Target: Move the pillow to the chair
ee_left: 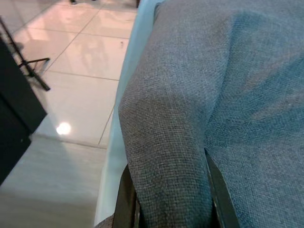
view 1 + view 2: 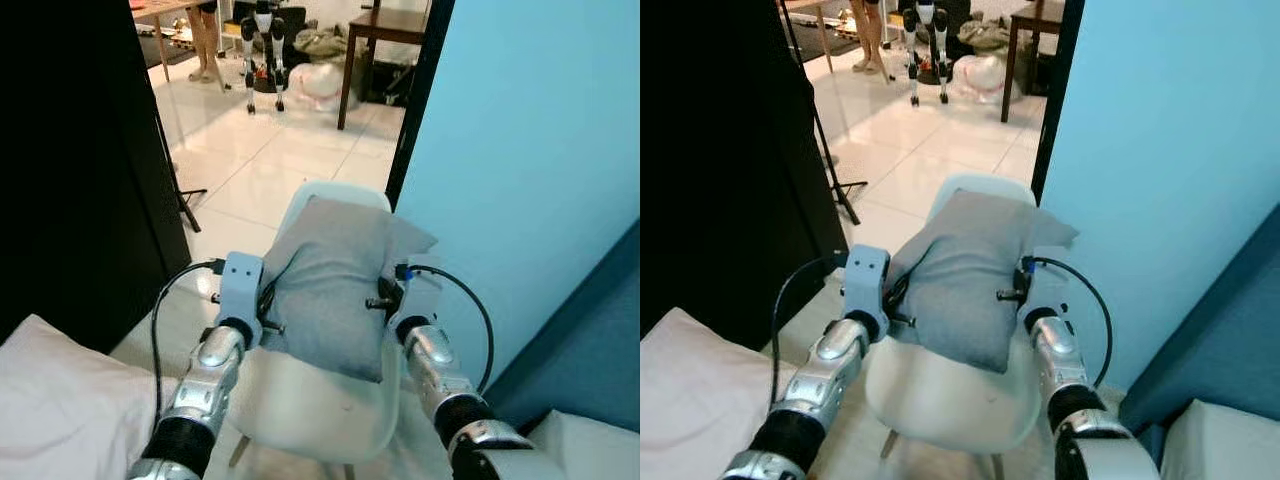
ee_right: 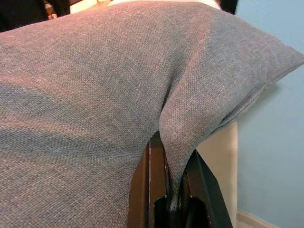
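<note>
I see left gripper (image 1: pixel 166 199) pinching pillow's (image 2: pixel 335 285) left edge, right gripper (image 3: pixel 173 190) clamped on a fold at its right edge, pillow leaning on chair (image 2: pixel 320 405) seat and backrest, tiled floor (image 2: pixel 255 160) beyond, person's legs (image 2: pixel 203 45) far back

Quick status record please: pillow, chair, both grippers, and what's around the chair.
pillow: grey pillow, leaning against the chair's backrest, its lower end hanging above the seat
chair: white shell chair, beside the light blue wall
left gripper: left gripper, fingers pinching a fold on the pillow's left edge
right gripper: right gripper, fingers pinching a fold on the pillow's right edge
surroundings: white tiled floor; dark wooden table and a person's legs in the background
task state: pillow over the chair, both grippers gripping it
</note>
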`<state>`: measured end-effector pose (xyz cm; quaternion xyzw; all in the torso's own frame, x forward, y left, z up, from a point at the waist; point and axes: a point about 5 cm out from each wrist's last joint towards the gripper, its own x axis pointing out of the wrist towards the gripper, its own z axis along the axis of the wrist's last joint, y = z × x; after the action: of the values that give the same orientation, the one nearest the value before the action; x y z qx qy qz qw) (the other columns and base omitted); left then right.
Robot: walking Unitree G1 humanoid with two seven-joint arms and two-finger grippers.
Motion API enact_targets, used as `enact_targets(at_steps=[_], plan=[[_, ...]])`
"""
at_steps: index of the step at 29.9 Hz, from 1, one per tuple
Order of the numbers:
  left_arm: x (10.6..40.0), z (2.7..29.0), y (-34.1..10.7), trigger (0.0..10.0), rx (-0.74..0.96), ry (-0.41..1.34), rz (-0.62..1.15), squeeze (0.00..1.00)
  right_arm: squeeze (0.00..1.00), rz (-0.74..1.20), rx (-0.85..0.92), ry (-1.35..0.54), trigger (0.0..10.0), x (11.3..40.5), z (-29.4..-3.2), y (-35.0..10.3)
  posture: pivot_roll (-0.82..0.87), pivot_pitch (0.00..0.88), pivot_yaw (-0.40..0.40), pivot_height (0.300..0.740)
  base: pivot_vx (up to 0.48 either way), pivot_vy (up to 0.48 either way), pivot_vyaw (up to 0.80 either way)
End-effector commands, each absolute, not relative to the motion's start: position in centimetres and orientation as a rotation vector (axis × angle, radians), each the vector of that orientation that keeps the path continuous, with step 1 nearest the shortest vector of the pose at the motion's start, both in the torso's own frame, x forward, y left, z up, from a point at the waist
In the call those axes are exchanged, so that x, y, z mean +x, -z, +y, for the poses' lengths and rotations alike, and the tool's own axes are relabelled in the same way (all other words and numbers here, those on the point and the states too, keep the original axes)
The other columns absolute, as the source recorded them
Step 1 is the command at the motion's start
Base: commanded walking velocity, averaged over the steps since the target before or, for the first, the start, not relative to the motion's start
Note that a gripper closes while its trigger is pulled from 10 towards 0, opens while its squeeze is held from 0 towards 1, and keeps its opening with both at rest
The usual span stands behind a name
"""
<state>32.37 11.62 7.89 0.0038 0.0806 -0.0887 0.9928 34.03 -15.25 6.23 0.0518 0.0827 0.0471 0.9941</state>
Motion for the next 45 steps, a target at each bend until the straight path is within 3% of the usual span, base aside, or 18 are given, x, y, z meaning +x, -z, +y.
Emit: enact_targets(at_steps=[1,15,45], plan=[[32.77,12.23,-8.3,10.0,0.001,0.133,0.145,0.0,0.0,0.144,0.104,-0.063,10.0,34.38,-16.05,-6.82,0.0,0.0,-0.04,0.74,0.0,0.0,0.0],[32.83,12.15,-8.3,10.0,-0.003,0.133,0.139,0.0,0.0,0.147,0.097,-0.071,10.0,34.46,-16.01,-6.86,0.0,0.0,-0.041,0.74,0.0,0.0,0.0],[32.82,12.29,-8.08,10.0,0.053,0.145,0.132,0.0,0.0,0.149,0.103,-0.084,10.0,34.45,-15.76,-6.79,0.0,0.0,-0.038,0.656,0.0,0.0,0.0]])
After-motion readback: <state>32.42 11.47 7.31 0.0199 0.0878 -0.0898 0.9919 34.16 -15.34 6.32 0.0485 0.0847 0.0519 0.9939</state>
